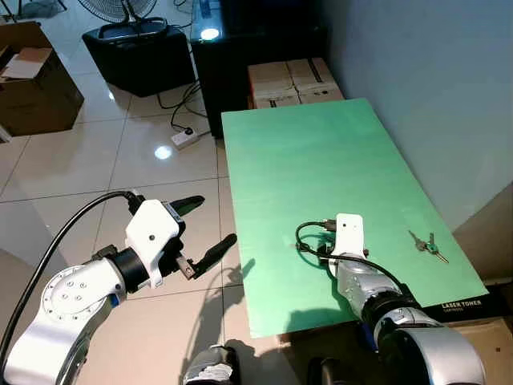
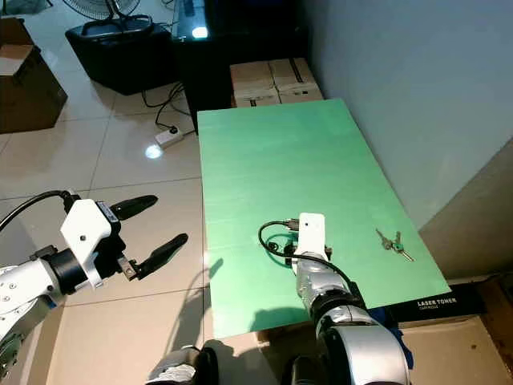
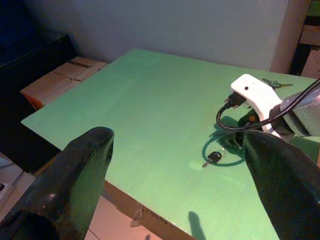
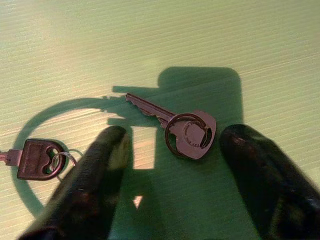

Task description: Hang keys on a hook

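A silver key (image 4: 189,134) on a ring lies flat on the green table (image 1: 321,152). My right gripper (image 4: 176,132) is open just above it, one black finger (image 4: 102,180) on each side of the key. A black-headed key (image 4: 34,159) lies close beside it, also seen as the black-headed key (image 3: 214,157) in the left wrist view. My right wrist's white mount (image 1: 349,231) covers that spot from above. A separate bunch of keys (image 1: 426,244) rests near the table's right edge. My left gripper (image 1: 213,220) hangs open over the floor, left of the table, holding nothing.
Cardboard boxes (image 1: 292,80) and a black cabinet (image 1: 256,40) stand past the table's far end. A power strip (image 1: 186,138) with cables lies on the tiled floor. A grey wall (image 1: 433,80) runs along the right. A toner box (image 1: 462,306) sits under the near right corner.
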Available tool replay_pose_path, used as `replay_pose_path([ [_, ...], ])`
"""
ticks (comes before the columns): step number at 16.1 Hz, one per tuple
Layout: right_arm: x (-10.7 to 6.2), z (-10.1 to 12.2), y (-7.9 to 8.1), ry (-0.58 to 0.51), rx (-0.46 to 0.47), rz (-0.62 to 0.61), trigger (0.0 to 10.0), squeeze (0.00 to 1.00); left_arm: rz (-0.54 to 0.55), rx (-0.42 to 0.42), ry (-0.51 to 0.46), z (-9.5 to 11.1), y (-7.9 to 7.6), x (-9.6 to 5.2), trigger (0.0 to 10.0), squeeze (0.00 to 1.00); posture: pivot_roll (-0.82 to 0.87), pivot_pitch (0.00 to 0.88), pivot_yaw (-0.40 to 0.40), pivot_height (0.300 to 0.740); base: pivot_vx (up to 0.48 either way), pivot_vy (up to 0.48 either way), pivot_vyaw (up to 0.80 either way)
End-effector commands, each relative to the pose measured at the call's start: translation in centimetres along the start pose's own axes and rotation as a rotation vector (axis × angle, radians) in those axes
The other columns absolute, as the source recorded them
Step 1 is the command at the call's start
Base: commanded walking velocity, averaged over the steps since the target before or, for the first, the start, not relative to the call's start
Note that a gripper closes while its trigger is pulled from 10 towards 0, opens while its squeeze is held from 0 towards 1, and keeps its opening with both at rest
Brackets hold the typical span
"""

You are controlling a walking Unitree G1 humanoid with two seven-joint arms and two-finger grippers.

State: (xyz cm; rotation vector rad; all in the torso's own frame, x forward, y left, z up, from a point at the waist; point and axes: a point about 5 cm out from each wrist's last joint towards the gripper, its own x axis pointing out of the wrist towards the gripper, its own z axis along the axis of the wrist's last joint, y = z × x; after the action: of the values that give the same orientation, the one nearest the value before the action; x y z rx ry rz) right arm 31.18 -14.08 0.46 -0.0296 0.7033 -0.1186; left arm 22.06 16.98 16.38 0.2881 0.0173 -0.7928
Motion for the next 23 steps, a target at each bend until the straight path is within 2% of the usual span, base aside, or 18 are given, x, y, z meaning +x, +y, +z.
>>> replay_pose_path([
  [1, -0.1, -1.1, 0.0, 0.037, 0.010, -0.003, 0.0, 0.00, 0.008, 0.013, 0.001, 0.2, 0.3, -0.2, 10.0, 0.00, 0.20, 0.122, 0.076, 0.740, 0.000, 0.000, 0.00],
  [20, -0.1, -1.4, 0.2, 0.036, 0.000, 0.010, 0.0, 0.00, 0.019, 0.016, -0.001, 0.2, 0.4, -0.3, 10.0, 0.00, 0.20, 0.109, 0.067, 0.740, 0.000, 0.000, 0.00],
  [22, -0.2, -1.0, 0.7, -0.016, -0.019, 0.010, 0.0, 0.00, 0.027, 0.017, -0.002, 0.2, 0.4, -0.3, 10.0, 0.00, 0.20, 0.098, 0.058, 0.740, 0.000, 0.000, 0.00],
  [23, -0.3, -0.5, 0.9, -0.057, -0.022, 0.001, 7.3, 0.00, 0.031, 0.019, -0.004, 0.2, 0.5, -0.3, 10.0, 0.00, 0.20, 0.099, 0.057, 0.740, 0.000, 0.000, 0.00],
])
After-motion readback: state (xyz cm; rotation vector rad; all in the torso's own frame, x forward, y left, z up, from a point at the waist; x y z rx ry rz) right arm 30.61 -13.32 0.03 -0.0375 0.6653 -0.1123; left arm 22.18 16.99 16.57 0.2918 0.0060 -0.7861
